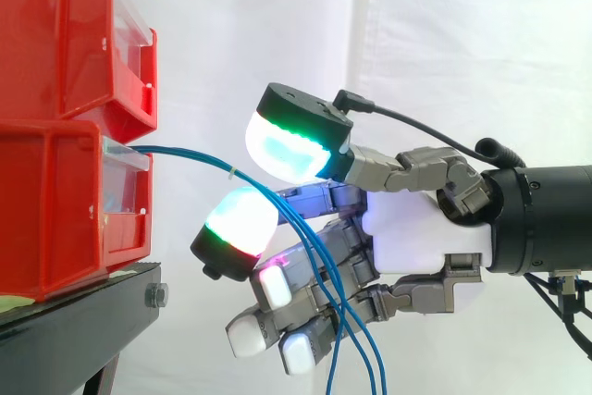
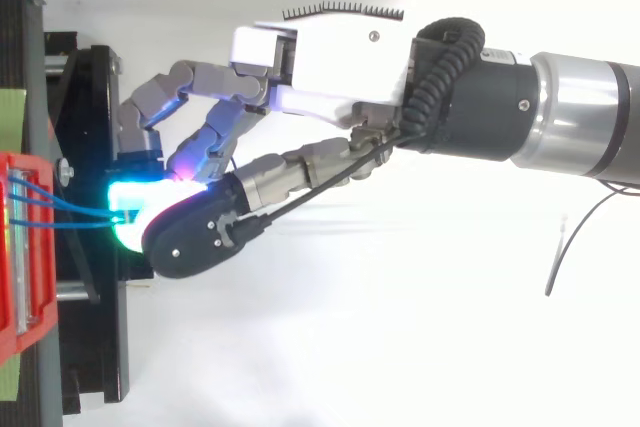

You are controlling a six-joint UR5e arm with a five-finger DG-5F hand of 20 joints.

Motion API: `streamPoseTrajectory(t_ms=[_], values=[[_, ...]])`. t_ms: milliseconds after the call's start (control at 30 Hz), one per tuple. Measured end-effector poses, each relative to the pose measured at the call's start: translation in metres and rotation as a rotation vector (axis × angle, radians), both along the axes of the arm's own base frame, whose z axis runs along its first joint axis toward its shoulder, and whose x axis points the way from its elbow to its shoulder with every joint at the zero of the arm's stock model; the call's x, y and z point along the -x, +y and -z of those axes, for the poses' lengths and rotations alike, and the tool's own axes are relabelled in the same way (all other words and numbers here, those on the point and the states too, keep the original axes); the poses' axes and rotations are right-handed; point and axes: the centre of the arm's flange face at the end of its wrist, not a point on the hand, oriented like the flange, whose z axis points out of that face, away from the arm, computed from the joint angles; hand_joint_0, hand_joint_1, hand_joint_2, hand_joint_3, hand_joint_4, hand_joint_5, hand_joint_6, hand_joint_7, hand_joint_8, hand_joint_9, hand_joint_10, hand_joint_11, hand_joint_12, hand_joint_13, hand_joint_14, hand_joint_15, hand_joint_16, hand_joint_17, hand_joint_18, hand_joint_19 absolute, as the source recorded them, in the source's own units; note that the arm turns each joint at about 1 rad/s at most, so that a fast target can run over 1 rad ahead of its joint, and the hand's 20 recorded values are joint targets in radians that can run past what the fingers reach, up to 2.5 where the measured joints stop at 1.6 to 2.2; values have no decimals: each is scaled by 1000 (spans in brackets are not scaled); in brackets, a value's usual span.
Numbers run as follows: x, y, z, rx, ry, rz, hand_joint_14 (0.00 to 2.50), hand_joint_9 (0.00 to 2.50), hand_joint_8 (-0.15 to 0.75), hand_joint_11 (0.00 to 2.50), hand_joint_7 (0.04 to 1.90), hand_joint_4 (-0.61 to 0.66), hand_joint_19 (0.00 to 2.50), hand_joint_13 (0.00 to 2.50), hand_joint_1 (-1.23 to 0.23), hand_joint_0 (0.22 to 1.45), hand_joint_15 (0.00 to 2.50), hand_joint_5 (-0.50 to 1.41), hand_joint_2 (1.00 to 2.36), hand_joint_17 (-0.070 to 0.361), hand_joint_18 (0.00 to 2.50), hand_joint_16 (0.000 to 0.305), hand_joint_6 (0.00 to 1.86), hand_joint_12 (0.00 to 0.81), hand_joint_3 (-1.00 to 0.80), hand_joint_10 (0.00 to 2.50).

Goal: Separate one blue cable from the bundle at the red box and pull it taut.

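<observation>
The hand [image 1: 421, 233] is held level, fingers [image 1: 248, 332] loosely spread.

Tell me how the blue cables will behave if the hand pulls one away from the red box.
Probably floppy: the blue cables sag in a curve from the red box and hang down past the hand. Likely light, being thin. A small tie seems to bunch them, so neighbours may follow.

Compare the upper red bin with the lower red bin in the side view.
The upper red bin sits stacked on the lower red bin, while the lower one rests directly on the black stand. The blue cables come out at the top of the lower bin's front, just beneath the upper bin; none leaves the upper bin. Both are red with a clear front panel, and both face the hand.
</observation>
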Motion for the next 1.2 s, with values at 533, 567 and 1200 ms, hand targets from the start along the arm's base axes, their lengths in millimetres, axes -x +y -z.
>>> streamPoseTrajectory(t_ms=[533,567,1200], values=[[1,0,1,1,9,0,16,930,299,787,1366,-73,585,755,-902,755,401,-189,1018,106,781,47,897,363,-260,23],[1,0,1,1,9,0,17,931,300,788,1324,-78,586,755,-903,763,402,-190,1017,106,781,47,909,361,-284,21],[1,-2,1,2,10,-4,16,994,303,783,1144,53,608,792,-899,565,409,-158,1000,104,823,46,884,367,-500,22]])
